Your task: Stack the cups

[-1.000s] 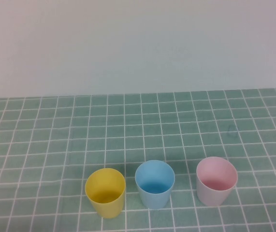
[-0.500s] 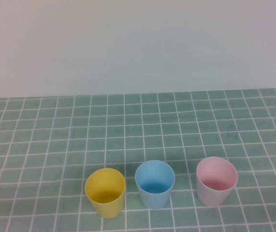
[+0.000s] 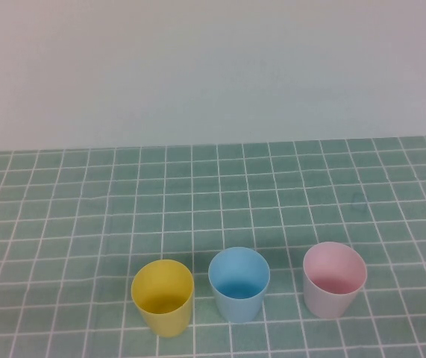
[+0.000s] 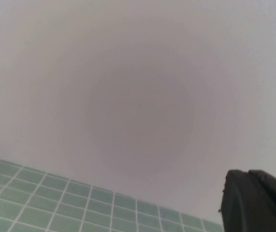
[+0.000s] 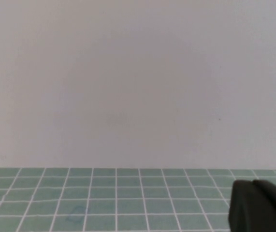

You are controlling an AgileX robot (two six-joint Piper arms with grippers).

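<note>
Three cups stand upright in a row near the front of the green checked cloth (image 3: 86, 209) in the high view: a yellow cup (image 3: 163, 296) on the left, a blue cup (image 3: 239, 283) in the middle and a pink cup (image 3: 335, 278) on the right. They stand apart and none is nested in another. Neither arm shows in the high view. My left gripper (image 4: 248, 174) shows only as a dark tip in the left wrist view, its fingers together, facing the wall. My right gripper (image 5: 254, 183) shows the same way in the right wrist view, above the cloth. No cup shows in either wrist view, save a sliver of the pink cup at the bottom left corner of the right one.
A plain pale wall (image 3: 213, 67) rises behind the cloth. The checked cloth runs from the wall to the near edge, with bare squares behind and to both sides of the cups.
</note>
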